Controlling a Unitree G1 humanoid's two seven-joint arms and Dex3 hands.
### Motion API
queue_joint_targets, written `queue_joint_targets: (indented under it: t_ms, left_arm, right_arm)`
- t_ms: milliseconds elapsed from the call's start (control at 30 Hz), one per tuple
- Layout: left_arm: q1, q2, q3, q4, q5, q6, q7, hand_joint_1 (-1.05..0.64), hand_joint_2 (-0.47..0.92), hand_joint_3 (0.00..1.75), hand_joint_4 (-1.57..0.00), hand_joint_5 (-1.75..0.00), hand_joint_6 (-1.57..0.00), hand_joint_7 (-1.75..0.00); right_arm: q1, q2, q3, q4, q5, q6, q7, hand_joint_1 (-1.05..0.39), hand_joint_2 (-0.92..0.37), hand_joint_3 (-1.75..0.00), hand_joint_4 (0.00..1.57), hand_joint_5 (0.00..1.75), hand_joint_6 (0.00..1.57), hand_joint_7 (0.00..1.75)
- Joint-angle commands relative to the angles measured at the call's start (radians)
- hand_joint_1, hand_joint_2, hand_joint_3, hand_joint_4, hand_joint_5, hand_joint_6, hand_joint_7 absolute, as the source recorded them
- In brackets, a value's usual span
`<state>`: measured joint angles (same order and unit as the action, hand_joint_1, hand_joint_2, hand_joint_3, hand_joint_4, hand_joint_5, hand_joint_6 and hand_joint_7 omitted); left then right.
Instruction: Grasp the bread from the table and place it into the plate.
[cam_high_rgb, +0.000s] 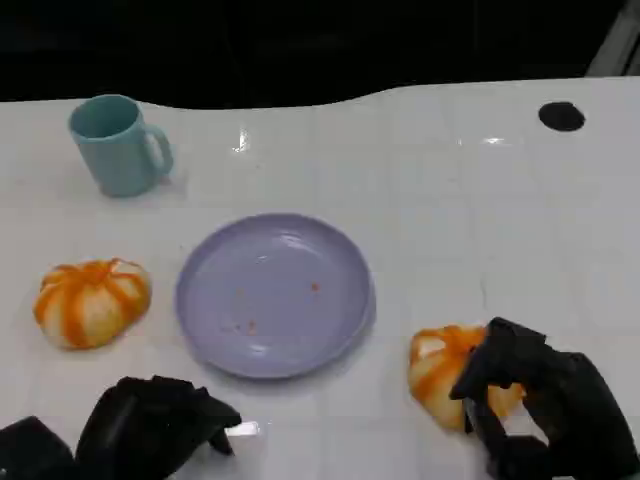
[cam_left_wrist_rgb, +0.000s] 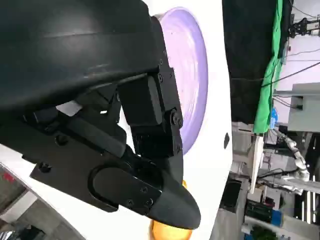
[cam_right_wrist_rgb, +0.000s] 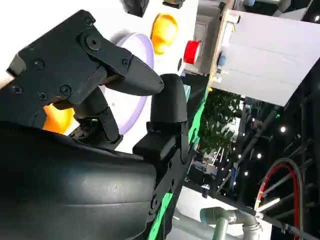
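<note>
A lavender plate (cam_high_rgb: 275, 295) lies mid-table with a few crumbs on it. One orange-striped bread (cam_high_rgb: 440, 370) sits on the table just right of the plate; my right hand (cam_high_rgb: 535, 400) hovers over that bread's right side. In the right wrist view the same bread (cam_right_wrist_rgb: 57, 119) shows between the black fingers (cam_right_wrist_rgb: 125, 75), with the plate (cam_right_wrist_rgb: 131, 107) beyond. A second bread (cam_high_rgb: 92, 302) lies left of the plate. My left hand (cam_high_rgb: 150, 425) hovers at the table's near edge, holding nothing, and the left wrist view shows it (cam_left_wrist_rgb: 135, 150) beside the plate (cam_left_wrist_rgb: 192, 75).
A teal mug (cam_high_rgb: 120, 145) stands at the back left. A black round spot (cam_high_rgb: 561, 116) marks the table at the back right. The table's far edge runs against a dark background.
</note>
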<state>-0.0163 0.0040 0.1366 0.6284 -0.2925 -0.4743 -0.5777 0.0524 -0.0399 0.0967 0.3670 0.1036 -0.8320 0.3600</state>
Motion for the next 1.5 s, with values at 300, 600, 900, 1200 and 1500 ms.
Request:
queue_joint_targets:
  t_ms: [300,600,900,1200,1500]
  left_arm:
    - [-0.008,0.017,0.011,0.016,-0.007,-0.011,-0.008,-1.05,0.85,0.00,-0.80,-1.64,-1.57,-0.21]
    - [-0.007,0.016,0.011,0.014,-0.008,-0.009,-0.008,-1.05,0.85,0.00,-0.80,-1.64,-1.57,-0.21]
    - [-0.007,0.018,0.009,0.015,-0.005,-0.011,-0.005,-1.05,0.85,0.00,-0.80,-1.64,-1.57,-0.20]
    - [-0.007,0.020,0.008,0.014,0.001,-0.011,0.000,-1.05,0.86,0.00,-0.79,-1.64,-1.57,-0.21]
    - [-0.010,0.020,0.010,0.018,-0.003,-0.007,-0.003,-1.05,0.85,0.00,-0.79,-1.65,-1.57,-0.21]
  right_arm:
    - [-0.005,-0.011,-0.010,0.001,0.002,-0.012,-0.005,-0.38,-0.48,-1.09,0.81,1.75,0.77,1.51]
    - [-0.005,-0.010,-0.011,0.006,0.003,-0.017,-0.005,-0.37,-0.48,-1.10,0.80,1.75,0.77,1.51]
    - [-0.003,-0.012,-0.012,-0.003,-0.004,-0.019,-0.010,-0.38,-0.48,-1.09,0.79,1.75,0.77,1.50]
    - [-0.008,-0.061,-0.010,-0.063,-0.077,-0.025,-0.014,-0.37,-0.73,-0.65,0.70,1.47,0.78,1.05]
    - [0.004,-0.186,-0.027,-0.266,-0.358,0.065,-0.075,-0.46,-0.92,-0.14,0.53,0.98,0.58,0.53]
